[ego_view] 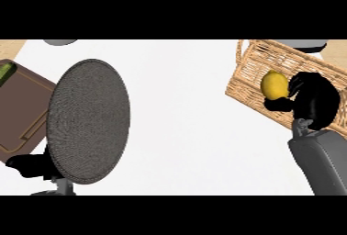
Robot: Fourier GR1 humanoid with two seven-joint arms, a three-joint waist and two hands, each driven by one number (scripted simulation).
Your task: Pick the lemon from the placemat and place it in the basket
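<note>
The right hand (313, 98), fingers curled round the yellow lemon (274, 84), should lower well inside the woven wicker basket (252, 94) (desk's right edge) before opening.

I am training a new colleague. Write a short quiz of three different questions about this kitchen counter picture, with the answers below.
1. True or false: the lemon lies on the round grey placemat.
2. Which robot hand is curled round the lemon? A) left B) right
3. Fill in: the lemon is over the ______.

Key
1. False. The right robot hand holds it over the wicker basket.
2. B. The left robot hand is low at the left, partly behind the placemat.
3. basket
</note>
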